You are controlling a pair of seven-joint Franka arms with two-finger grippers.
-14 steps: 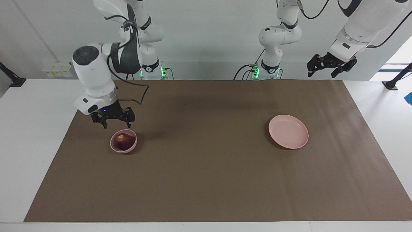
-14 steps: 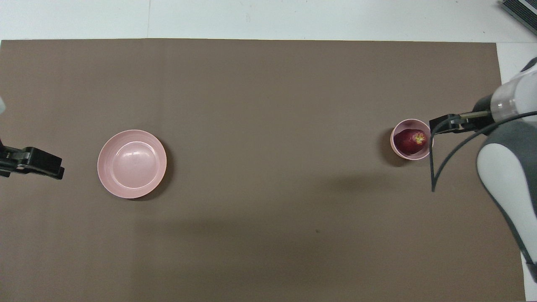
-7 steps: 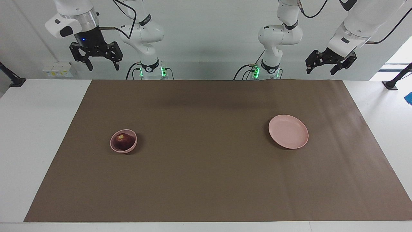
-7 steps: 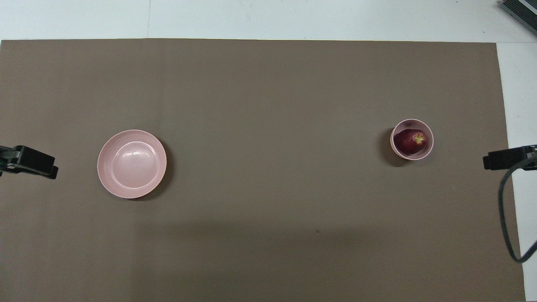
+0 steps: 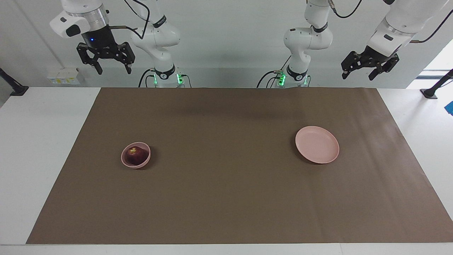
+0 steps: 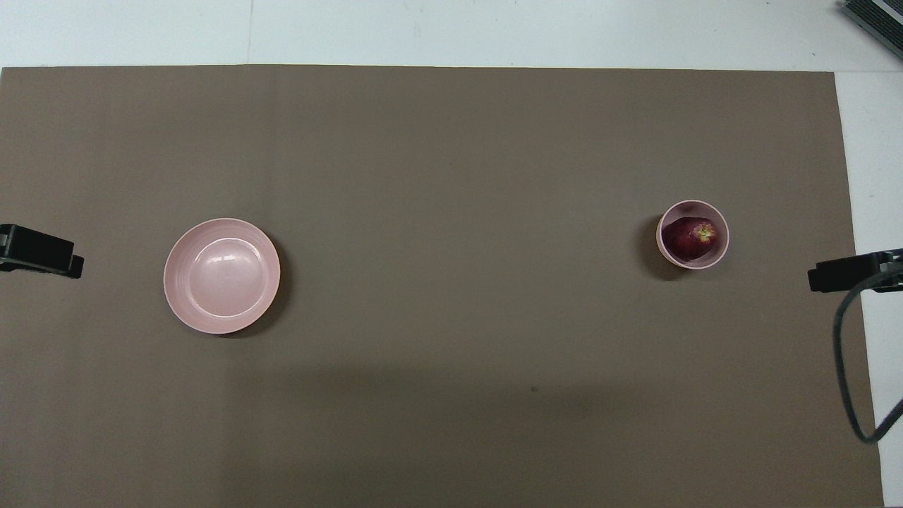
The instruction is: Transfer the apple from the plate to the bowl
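The dark red apple [image 5: 136,155] [image 6: 691,238] lies inside the small pink bowl [image 5: 124,160] [image 6: 667,255], toward the right arm's end of the table. The wide pink plate [image 5: 317,149] [image 6: 221,275] sits bare toward the left arm's end. My right gripper [image 5: 112,69] [image 6: 817,279] hangs open and holds nothing, raised high over the right end of the table. My left gripper [image 5: 357,75] [image 6: 74,264] also hangs open and holds nothing, high over the left end.
A brown mat [image 5: 226,198] [image 6: 437,141] covers most of the white table [image 5: 39,141]. A black cable [image 6: 843,367] loops down from the right arm. A small white box [image 5: 63,76] stands by the wall past the right arm's end.
My right gripper has risen from high up near the bowl and drawn away toward the right end of the table, leaving the apple in the bowl. My left gripper has shifted slightly outward.
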